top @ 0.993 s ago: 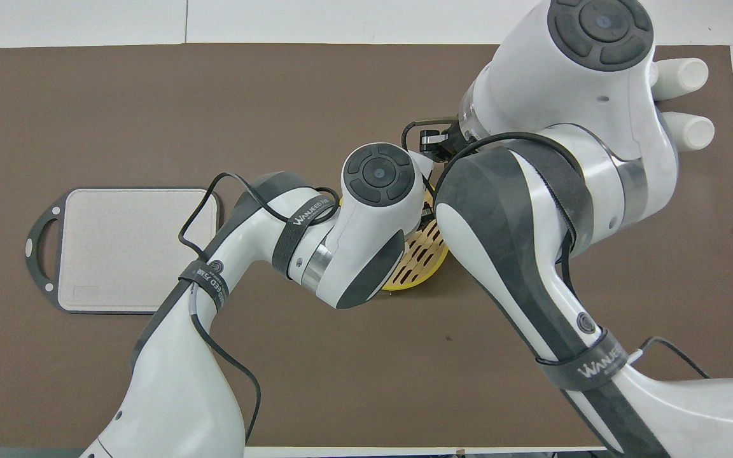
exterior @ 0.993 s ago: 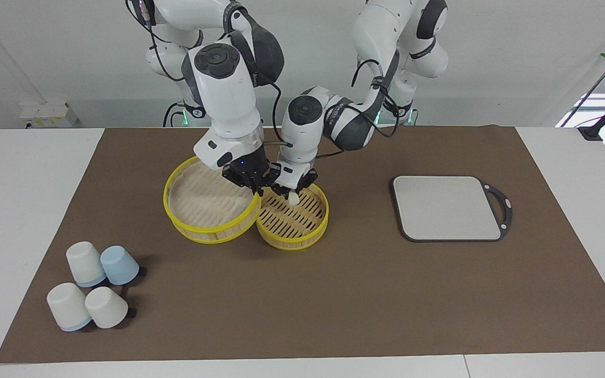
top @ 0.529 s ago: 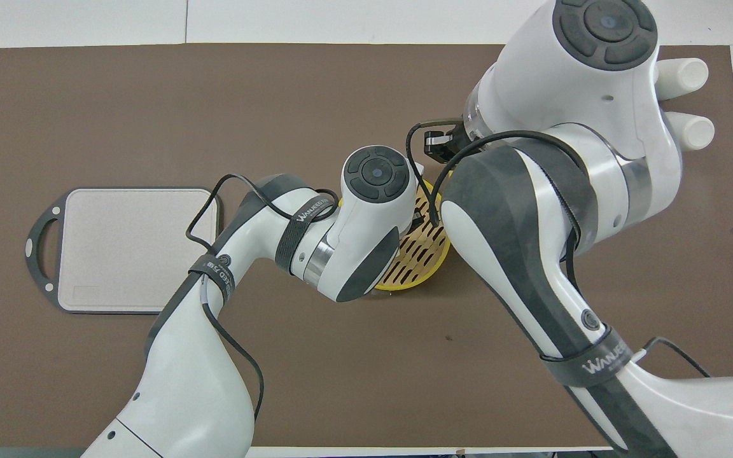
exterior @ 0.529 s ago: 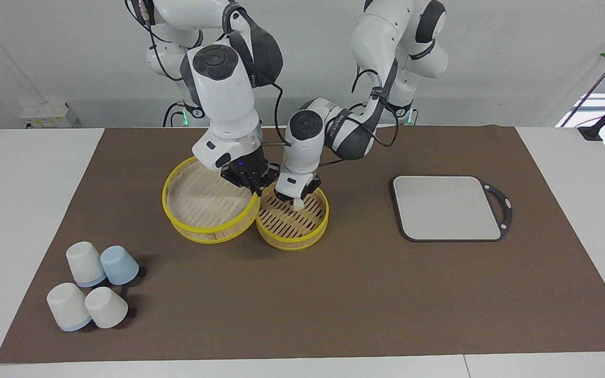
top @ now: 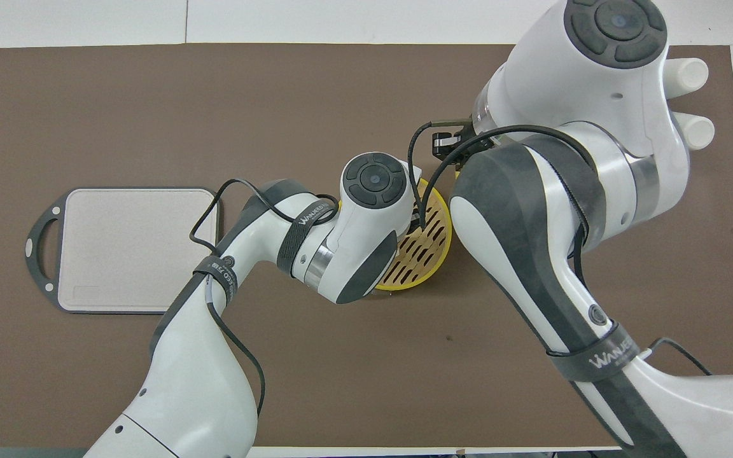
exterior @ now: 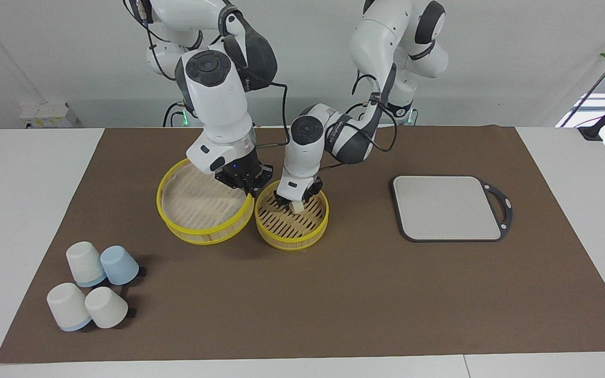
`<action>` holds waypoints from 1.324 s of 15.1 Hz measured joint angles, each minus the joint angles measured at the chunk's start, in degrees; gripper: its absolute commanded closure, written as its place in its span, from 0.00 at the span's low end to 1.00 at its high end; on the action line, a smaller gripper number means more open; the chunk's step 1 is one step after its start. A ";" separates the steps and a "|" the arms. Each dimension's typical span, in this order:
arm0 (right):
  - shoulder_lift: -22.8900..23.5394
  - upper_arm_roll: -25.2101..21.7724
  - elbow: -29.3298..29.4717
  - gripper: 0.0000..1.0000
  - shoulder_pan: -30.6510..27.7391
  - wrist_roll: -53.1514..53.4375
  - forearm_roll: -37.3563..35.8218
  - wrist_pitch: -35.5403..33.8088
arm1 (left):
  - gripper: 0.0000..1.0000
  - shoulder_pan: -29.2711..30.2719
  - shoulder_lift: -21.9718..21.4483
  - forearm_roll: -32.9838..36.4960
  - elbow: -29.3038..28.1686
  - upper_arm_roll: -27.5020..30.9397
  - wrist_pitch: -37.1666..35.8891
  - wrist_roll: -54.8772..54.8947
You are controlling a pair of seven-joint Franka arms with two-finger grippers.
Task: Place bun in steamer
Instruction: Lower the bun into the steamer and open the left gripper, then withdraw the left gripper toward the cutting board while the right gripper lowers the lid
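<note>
The steamer is apart in two pieces. The slatted basket (exterior: 292,223) sits on the brown mat, and part of it shows in the overhead view (top: 427,251). My left gripper (exterior: 295,202) is opening to let go of the cream-white bun (exterior: 297,208) low inside that basket, at the side nearer the robots. My right gripper (exterior: 243,185) is shut on the rim of the other, wider tier (exterior: 205,207) and holds it tilted beside the basket, toward the right arm's end. In the overhead view my arms hide the bun and the held tier.
A grey rectangular board (exterior: 447,207) lies toward the left arm's end and also shows in the overhead view (top: 140,248). Several upturned cups (exterior: 92,286) stand far from the robots at the right arm's end, with two showing in the overhead view (top: 688,73).
My right gripper has moved the wide tier only slightly toward the right arm's end. My left gripper has lowered the bun deeper into the basket.
</note>
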 measured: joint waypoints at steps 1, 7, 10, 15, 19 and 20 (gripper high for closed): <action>-0.09 0.00 -0.09 1.00 0.00 0.00 0.00 0.00 | 0.00 0.03 -0.17 0.00 0.52 0.15 -0.14 -0.01; -0.19 0.09 -0.21 1.00 0.20 0.01 0.02 0.81 | 0.00 4.35 -6.21 0.12 -0.51 0.71 -4.71 1.22; -0.19 0.21 -0.32 1.00 0.44 0.92 0.13 2.28 | 0.00 8.03 -10.45 0.19 -5.42 0.76 -5.34 6.64; -0.12 0.33 -0.61 1.00 4.22 6.09 0.24 4.67 | 0.00 16.42 -17.77 0.21 -8.99 0.88 -10.54 16.87; 2.24 0.35 -1.11 1.00 9.12 12.81 0.24 7.93 | 0.00 23.06 -22.35 0.23 -9.03 1.01 -14.49 26.08; 3.16 0.34 -1.17 1.00 10.20 14.53 0.24 8.46 | 0.00 24.45 -23.35 0.23 -9.02 1.04 -15.87 28.61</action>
